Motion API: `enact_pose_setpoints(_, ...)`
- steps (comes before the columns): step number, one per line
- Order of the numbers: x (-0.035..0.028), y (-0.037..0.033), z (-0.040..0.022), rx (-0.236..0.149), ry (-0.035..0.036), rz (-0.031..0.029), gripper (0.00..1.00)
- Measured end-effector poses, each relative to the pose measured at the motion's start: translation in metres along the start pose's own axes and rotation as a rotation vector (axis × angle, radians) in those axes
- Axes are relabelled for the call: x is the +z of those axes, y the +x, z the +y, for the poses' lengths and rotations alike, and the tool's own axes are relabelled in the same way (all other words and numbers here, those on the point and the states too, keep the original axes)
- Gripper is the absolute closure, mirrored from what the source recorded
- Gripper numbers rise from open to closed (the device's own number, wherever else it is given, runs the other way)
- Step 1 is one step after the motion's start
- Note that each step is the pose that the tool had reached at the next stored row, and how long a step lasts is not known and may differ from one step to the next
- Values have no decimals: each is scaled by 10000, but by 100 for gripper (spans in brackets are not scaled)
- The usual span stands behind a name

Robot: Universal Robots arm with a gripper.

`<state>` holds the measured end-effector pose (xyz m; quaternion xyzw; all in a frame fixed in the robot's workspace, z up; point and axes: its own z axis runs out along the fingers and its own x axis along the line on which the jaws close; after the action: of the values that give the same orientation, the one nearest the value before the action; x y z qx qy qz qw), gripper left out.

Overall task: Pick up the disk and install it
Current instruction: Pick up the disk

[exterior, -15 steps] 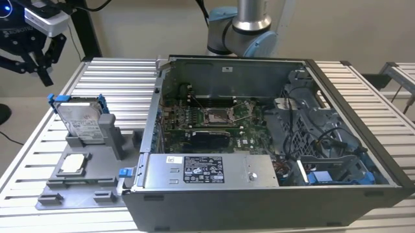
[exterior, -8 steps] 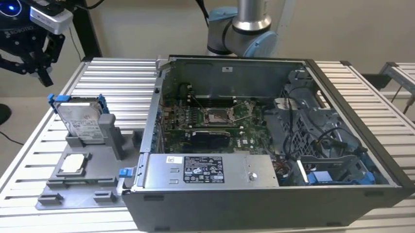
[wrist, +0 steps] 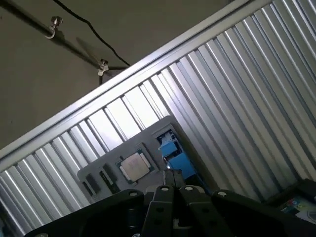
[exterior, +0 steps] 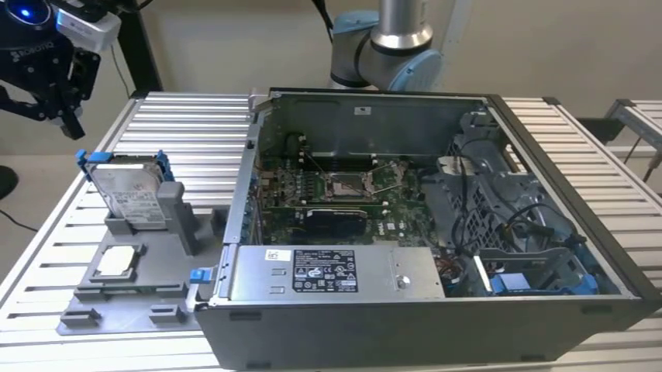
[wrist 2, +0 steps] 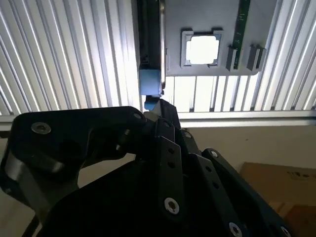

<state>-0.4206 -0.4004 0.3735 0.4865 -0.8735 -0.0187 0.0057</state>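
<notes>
**A:** Here's the disk. It stands on edge in a slot of the grey holder, blue rails framing it and the white label facing out. That puts it close to the table edge on the exterior view's left.

**B:** And beside it?

**A:** A small square chip lies flat in a pocket of the same holder, just beside the disk. In the first wrist view the two sit side by side on the grey plate.

**B:** Where's the hand?

**A:** The hand hovers high over that same table edge, well apart from the disk and touching nothing. It looks pressed together.

**B:** And further out?

**A:** The open computer case sits just beside the holder, on the exterior view's right, with its board exposed. A grey box with a label lies along the case wall nearest the exterior camera. The arm rises at the table's far edge, behind the case.
</notes>
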Motion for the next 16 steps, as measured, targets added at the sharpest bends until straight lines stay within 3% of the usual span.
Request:
enact_pose_setpoints(5,6,0,0,-895,21,67,100)
enact_pose_setpoints(16,15,0,-1,-2746,138,297,100)
